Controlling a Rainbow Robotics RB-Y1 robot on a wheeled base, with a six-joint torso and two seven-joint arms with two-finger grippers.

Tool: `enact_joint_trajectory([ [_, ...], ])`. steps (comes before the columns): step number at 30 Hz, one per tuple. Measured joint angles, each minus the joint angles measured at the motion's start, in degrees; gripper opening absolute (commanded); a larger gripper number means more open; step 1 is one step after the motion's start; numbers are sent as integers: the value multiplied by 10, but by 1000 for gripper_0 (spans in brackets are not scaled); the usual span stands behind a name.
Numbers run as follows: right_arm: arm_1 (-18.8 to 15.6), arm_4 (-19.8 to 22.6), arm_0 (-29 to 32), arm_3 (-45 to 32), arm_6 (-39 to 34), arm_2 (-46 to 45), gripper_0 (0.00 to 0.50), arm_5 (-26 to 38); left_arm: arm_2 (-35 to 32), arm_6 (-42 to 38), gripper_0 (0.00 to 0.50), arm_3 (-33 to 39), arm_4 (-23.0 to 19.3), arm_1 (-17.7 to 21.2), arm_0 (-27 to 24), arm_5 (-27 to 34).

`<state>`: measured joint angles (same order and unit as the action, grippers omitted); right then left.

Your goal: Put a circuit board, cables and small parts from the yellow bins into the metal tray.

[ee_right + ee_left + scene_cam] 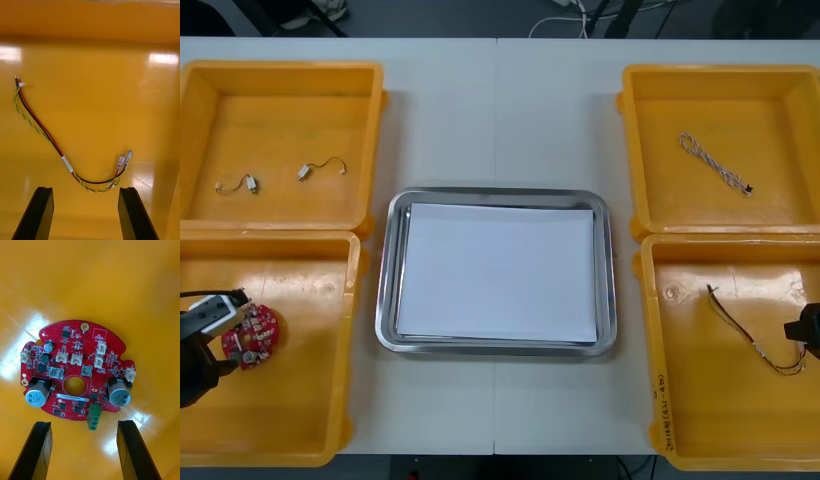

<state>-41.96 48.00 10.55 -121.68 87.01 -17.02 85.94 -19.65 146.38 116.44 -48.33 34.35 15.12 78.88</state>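
Note:
A round red circuit board lies flat in the near left yellow bin. My left gripper hovers at its edge, open, with the board just beyond the fingertips. A red and yellow cable curves across the floor of the near right yellow bin. My right gripper is open just short of the cable's low bend, holding nothing. The metal tray, white inside, sits between the bins.
The far left yellow bin holds two small metal parts with thin wires. A twisted blue and white cable lies in the far right yellow bin. Bin walls stand close around both grippers.

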Motion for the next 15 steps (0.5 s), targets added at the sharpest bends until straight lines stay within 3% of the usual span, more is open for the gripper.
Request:
enact_joint_trajectory([
  [6,0,0,9,0,105,7,500,-13,0,2,500,0,0,8,12,-9],
  [15,0,-1,9,0,190,24,500,-25,0,2,500,0,1,9,13,-10],
])
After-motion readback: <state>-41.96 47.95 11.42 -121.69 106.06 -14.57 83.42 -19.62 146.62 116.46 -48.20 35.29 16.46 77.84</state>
